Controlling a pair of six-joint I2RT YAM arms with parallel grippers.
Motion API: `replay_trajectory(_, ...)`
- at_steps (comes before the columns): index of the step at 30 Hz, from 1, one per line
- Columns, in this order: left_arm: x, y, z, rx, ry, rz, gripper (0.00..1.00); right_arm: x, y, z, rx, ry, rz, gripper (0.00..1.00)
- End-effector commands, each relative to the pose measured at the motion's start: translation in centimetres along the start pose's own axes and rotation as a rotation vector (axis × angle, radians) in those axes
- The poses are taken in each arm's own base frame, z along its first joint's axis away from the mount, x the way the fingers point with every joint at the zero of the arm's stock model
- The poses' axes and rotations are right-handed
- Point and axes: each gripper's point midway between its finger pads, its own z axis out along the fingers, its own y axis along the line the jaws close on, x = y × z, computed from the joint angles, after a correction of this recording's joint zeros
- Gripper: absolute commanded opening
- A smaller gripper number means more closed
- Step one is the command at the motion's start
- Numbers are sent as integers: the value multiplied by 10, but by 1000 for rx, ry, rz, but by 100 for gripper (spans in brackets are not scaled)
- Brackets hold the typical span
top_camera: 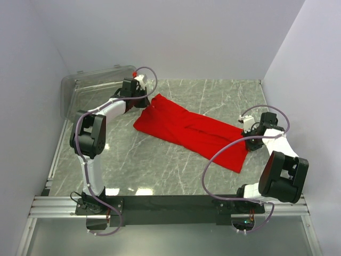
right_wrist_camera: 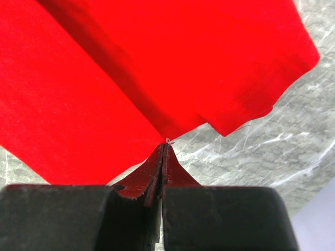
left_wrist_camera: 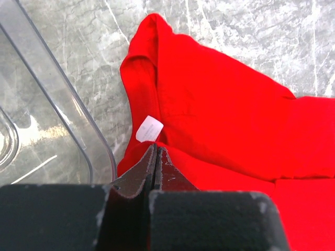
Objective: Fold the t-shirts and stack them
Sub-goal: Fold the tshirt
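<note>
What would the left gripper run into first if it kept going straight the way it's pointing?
The red t-shirt: the left gripper is shut, and its tips seem to pinch the cloth's edge. Just beyond lies the shirt's white label, then more red cloth.

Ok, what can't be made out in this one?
Left wrist: whether the shut left claw pinches the t-shirt; its tips cover the contact.
Right wrist: same for the right claw at the hem.
Left wrist: any print on the white label, too small; the bin, cut off by the frame edge.
Top view: lower t-shirt layers, hidden by the folds.
</note>
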Motion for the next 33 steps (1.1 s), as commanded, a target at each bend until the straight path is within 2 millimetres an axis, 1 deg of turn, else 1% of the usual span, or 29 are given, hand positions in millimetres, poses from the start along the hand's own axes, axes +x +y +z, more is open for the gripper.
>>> replay_trajectory(1,-28,-6,-1,5,-65,41,1,-14,-13,-4,42,-27,-6,0)
replay_trajectory(8,-31,-8,2,7,-66,43,1,-15,-14,-4,47,-30,-4,0)
replay_trajectory(19,-24,-5,9,-6,-44,40,1,-15,-15,-3,48,-23,0,0)
replay_trajectory(20,-24,-4,9,-14,-41,39,1,-14,-15,-2,48,-20,2,0)
replay_trajectory(22,-23,-1,11,-28,-38,40,7,-15,-15,-3,50,-22,6,1)
replay_trajectory(23,-28,0,10,-49,-46,45,12,-18,-16,-5,52,-28,5,3)
replay_trajectory(24,-29,1,10,-62,-44,49,25,-20,-16,-7,49,-37,8,9)
replay_trajectory(25,-33,0,9,-68,-51,63,30,-24,-17,-11,56,-53,17,22)
replay_trajectory(26,-42,-6,6,-65,-72,75,34,-31,-18,-18,68,-83,11,26)
replay_trajectory(27,-45,-9,5,-57,-79,80,39,-35,-19,-22,76,-100,12,30)
replay_trajectory(28,-48,-12,4,-48,-86,82,41,-39,-19,-27,82,-116,18,39)
replay_trajectory(29,-56,-17,2,-39,-104,80,43,-45,-21,-34,98,-139,14,42)
replay_trajectory(31,-62,-23,0,-22,-116,77,44,-51,-20,-40,96,-161,17,43)
replay_trajectory(33,-73,-33,-4,-1,-139,83,45,-58,-18,-48,87,-189,16,43)
